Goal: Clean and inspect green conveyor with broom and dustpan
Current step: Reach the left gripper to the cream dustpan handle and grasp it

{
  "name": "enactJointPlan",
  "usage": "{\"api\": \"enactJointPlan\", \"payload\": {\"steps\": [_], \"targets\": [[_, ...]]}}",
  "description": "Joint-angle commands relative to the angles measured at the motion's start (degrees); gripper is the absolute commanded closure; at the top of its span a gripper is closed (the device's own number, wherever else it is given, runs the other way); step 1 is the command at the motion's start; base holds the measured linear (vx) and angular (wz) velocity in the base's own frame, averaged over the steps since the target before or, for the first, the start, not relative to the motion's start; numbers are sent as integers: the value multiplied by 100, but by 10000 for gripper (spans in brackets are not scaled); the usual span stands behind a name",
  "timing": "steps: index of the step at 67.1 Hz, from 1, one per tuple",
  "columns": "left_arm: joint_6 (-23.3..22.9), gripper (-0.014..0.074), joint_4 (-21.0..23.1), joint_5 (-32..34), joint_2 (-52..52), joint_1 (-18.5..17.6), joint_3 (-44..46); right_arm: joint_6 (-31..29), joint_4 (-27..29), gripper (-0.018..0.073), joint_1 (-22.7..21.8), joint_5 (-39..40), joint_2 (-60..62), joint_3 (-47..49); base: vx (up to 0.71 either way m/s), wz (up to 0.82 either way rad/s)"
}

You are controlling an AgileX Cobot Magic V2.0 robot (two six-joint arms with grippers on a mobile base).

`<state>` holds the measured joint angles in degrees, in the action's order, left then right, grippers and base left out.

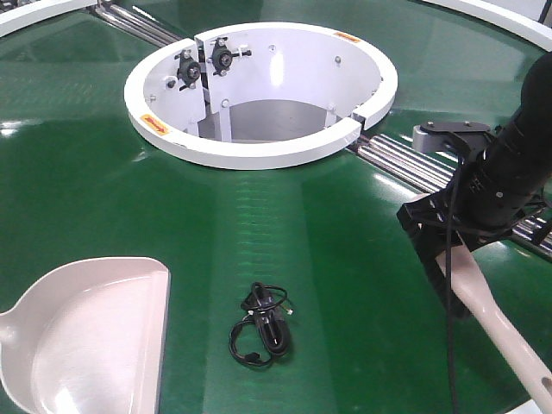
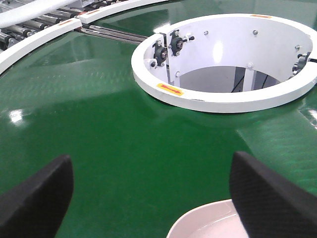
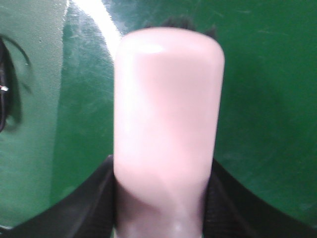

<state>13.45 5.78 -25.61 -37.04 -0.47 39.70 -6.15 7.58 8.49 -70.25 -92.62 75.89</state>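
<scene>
The green conveyor (image 1: 285, 224) fills every view, with its white ring hub (image 1: 259, 151) at the back. A pale pink dustpan (image 1: 95, 341) lies on the belt at the front left, and its rim (image 2: 208, 223) shows beside my left gripper's right finger (image 2: 267, 198). My left gripper (image 2: 153, 198) hangs open over bare belt, holding nothing. At the right, my right gripper (image 1: 435, 254) is shut on the pink broom (image 1: 504, 341). Seen from the right wrist, the broom (image 3: 168, 99) sits clamped between the black jaws (image 3: 163, 171), with dark bristles (image 3: 178, 22) past its far end.
A coiled black cable (image 1: 261, 326) lies on the belt between dustpan and broom, and shows at the left edge (image 3: 6, 99) of the right wrist view. Chrome roller strips (image 1: 405, 164) run out from the hub. A white outer rim (image 1: 492, 17) bounds the belt.
</scene>
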Motion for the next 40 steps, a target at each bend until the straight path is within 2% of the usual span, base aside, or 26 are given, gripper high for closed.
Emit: {"api": "enactJointPlan", "payload": {"steps": [1, 17, 32, 40], "targets": [[-19, 6, 78, 406, -14, -36, 202, -59, 11, 562, 10, -319, 235, 111, 0, 0], [-19, 6, 78, 406, -14, -36, 202, -165, 10, 562, 10, -319, 235, -403, 0, 0], [-3, 6, 72, 406, -14, -36, 202, -165, 1, 562, -4, -306, 235, -417, 0, 0], [151, 6, -148, 397, -14, -36, 202, -165, 1, 562, -4, -322, 235, -417, 0, 0]]}}
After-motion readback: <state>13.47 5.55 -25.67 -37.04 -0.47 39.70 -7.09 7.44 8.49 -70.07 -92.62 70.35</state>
